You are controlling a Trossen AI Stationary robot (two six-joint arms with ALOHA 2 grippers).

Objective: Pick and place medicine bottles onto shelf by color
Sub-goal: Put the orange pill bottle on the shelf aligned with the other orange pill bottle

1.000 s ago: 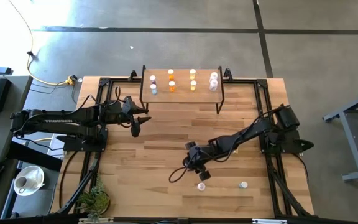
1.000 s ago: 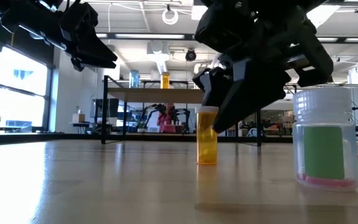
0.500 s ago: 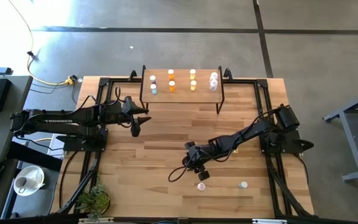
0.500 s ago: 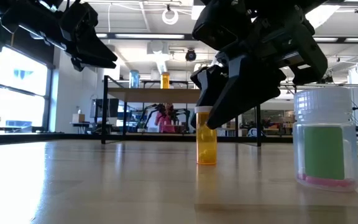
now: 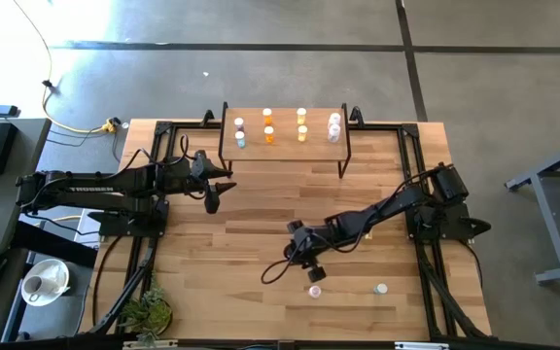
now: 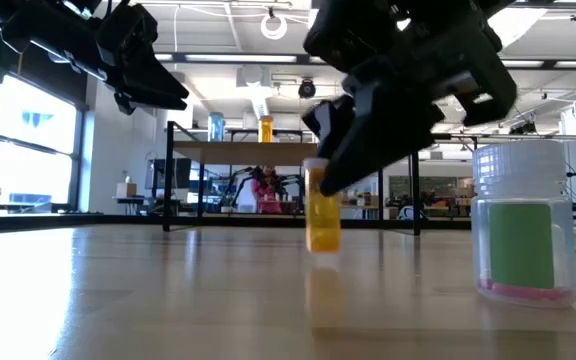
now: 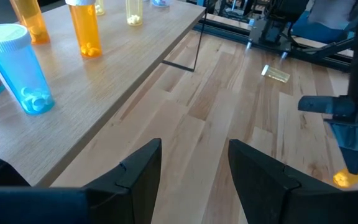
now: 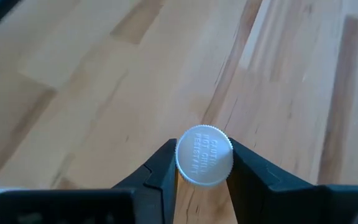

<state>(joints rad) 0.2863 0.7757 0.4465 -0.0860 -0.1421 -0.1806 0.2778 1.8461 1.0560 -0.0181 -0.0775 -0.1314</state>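
— Holding anything, the right arm's dark two-finger gripper (image 6: 320, 185)?

— Yes. Its jaws are clamped on a small orange-yellow cylindrical medicine bottle with a white ribbed cap (image 6: 321, 208), one finger on each side of the cap. In the low view the bottle hangs upright, long axis vertical, cap up, its base just clear of the light wooden plank tabletop (image 5: 261, 233). The right wrist view looks straight down on the round cap (image 8: 204, 155), pinched between the two fingers (image 8: 160, 169).

— Where on the tabletop is that?

— Toward the near-middle, well apart from the small raised shelf with the light wood top and thin black legs (image 5: 285, 141) at the far edge.

— What stands on the shelf?

— Several tiny bottles (image 5: 268, 135) upright in columns: pale blue at one end, then orange, yellow, and pinkish-white at the other end. The left wrist view shows a blue one (image 7: 17, 68) and an orange one (image 7: 84, 28) close up, caps up.

— And loose ones?

— Two more white-capped bottles stand on the tabletop near the held one: one just beside the gripper (image 5: 314, 290), another farther toward the right (image 5: 381, 289). A clear bottle with a green label and pink contents (image 6: 523, 225) stands upright close to the low camera.

— The left gripper (image 5: 213, 201)?

— Hovering above the tabletop near the shelf's left end, jaws parted and holding nothing.
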